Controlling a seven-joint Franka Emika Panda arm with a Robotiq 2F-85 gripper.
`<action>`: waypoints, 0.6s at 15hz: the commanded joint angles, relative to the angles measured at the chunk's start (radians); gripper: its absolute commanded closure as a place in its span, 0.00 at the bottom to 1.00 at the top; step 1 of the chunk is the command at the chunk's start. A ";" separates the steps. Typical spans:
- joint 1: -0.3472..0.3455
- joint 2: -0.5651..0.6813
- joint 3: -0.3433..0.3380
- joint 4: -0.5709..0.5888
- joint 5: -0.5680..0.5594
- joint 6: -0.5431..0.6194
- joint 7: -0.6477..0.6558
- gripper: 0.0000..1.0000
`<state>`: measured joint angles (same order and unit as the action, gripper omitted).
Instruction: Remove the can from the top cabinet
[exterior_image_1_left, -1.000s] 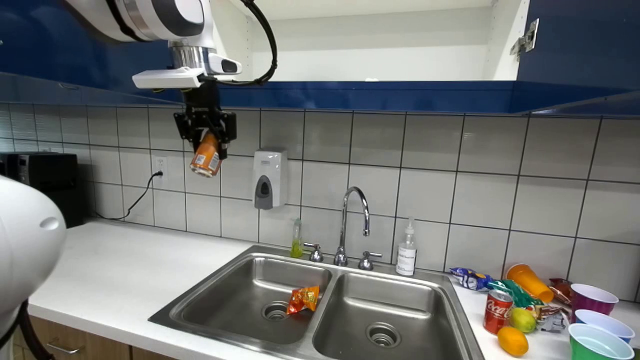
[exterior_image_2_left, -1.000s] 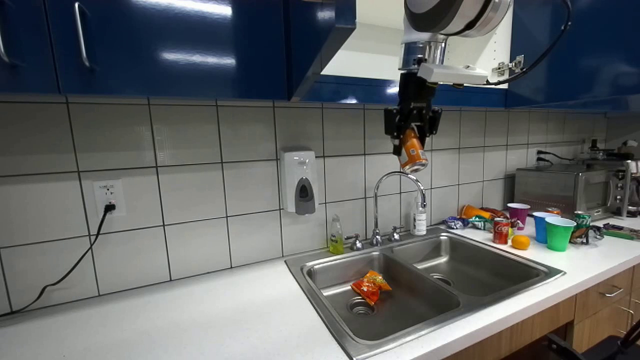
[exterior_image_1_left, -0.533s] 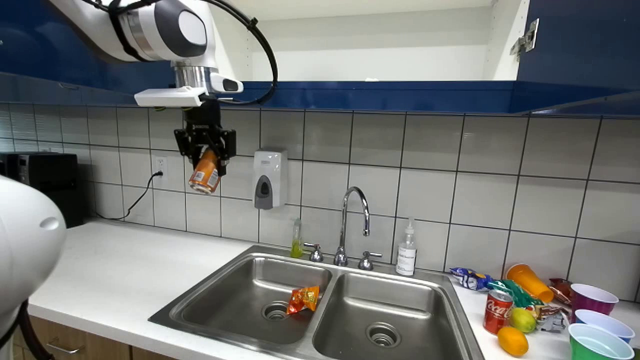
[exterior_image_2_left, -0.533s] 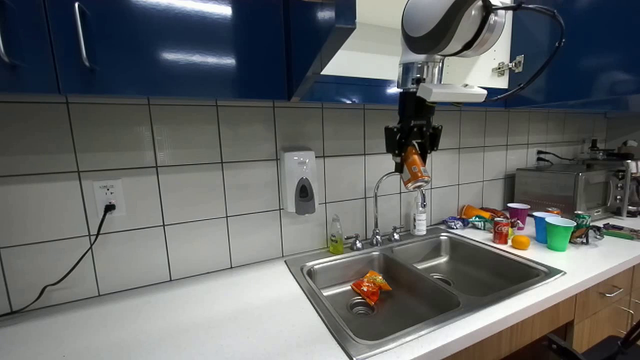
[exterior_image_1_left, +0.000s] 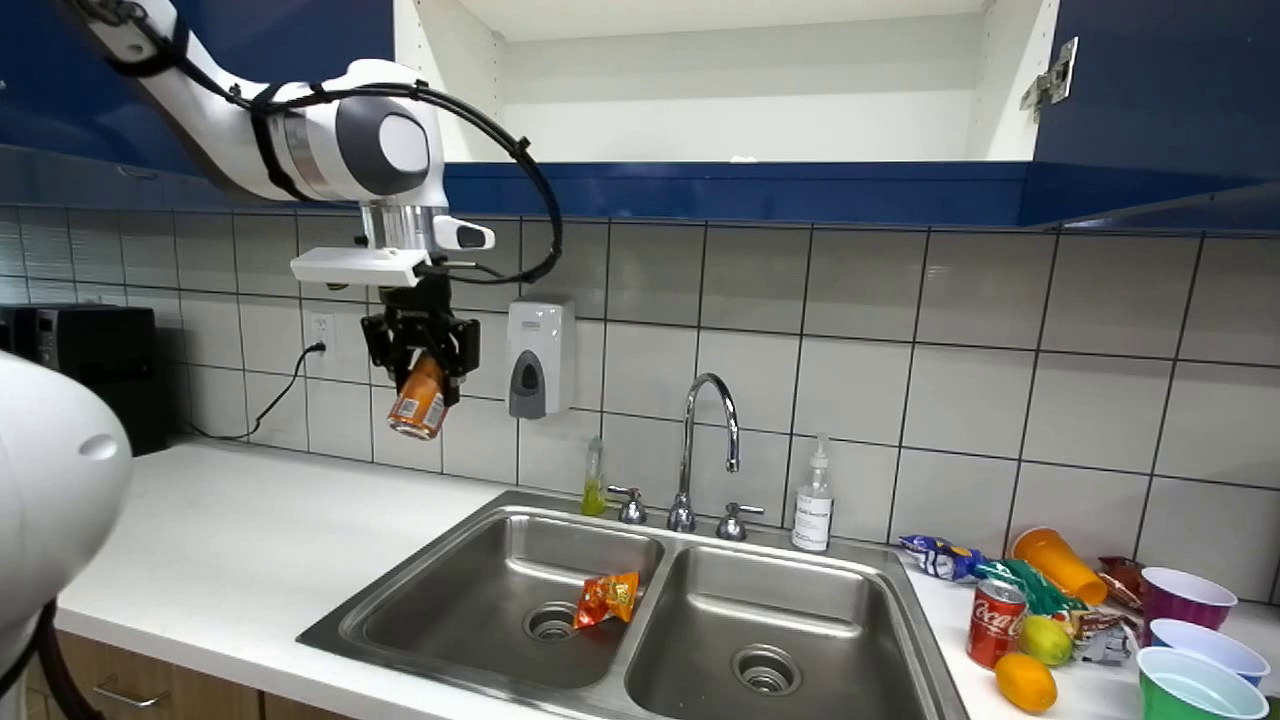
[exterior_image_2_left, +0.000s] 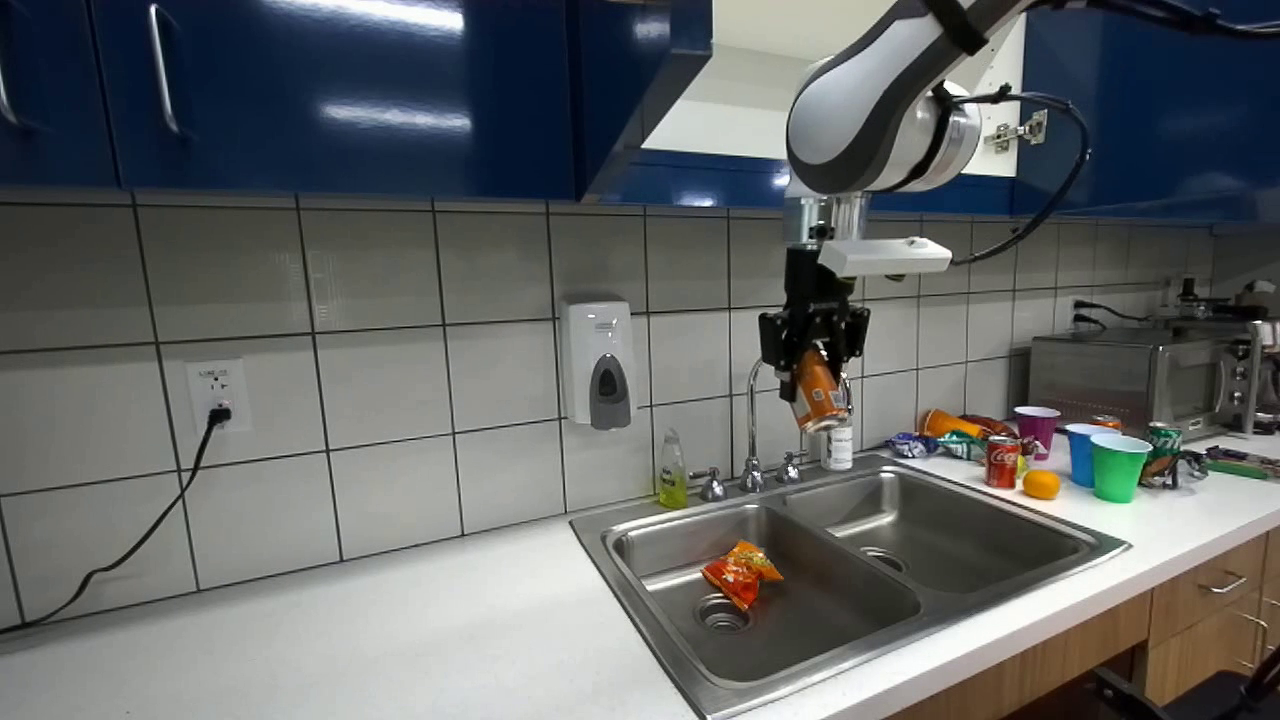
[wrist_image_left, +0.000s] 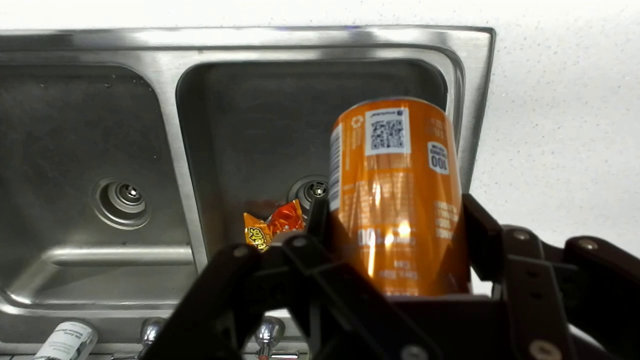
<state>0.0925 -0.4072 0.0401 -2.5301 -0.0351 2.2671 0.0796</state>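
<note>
Where the can (wrist_image_left: 395, 192) hangs: midair, outside the top cabinet (exterior_image_1_left: 740, 190) and lower than its bottom edge, tilted, silvery end down.
Can print: in the wrist view a square code, a barcode and, upside down in a pale badge, "100"; finer lines blur.
Gripper (wrist_image_left: 398, 225): fingers (wrist_image_left: 482, 235) drawn in against both sides of the can, holding it.
Red can (exterior_image_1_left: 995, 625): upright on the counter (exterior_image_1_left: 270, 540), white script starting "Coca".
Sink (wrist_image_left: 250, 40): two basins; beside the drain (wrist_image_left: 311, 188) of one lies a red-and-orange wrapper (exterior_image_1_left: 607, 598), its yellow lettering only partly legible.
Clear bottle (exterior_image_2_left: 672, 478): yellow-green liquid inside.
Pump bottle (exterior_image_1_left: 812, 510): white label, print too small to read.
Wall dispenser (exterior_image_2_left: 597, 365): tiny lettering, illegible.
Green cup (exterior_image_2_left: 1117, 470): upright, just beside the blue cup (exterior_image_2_left: 1080, 460).
Orange cup (exterior_image_1_left: 1058, 563): on its side among crinkled wrappers (exterior_image_1_left: 1030, 588).
</note>
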 joint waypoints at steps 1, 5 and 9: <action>-0.024 0.068 0.003 -0.006 -0.007 0.088 -0.024 0.61; -0.039 0.158 -0.005 -0.014 -0.013 0.192 -0.036 0.61; -0.049 0.258 -0.019 -0.006 -0.008 0.280 -0.054 0.61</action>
<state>0.0623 -0.2108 0.0248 -2.5536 -0.0395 2.4918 0.0592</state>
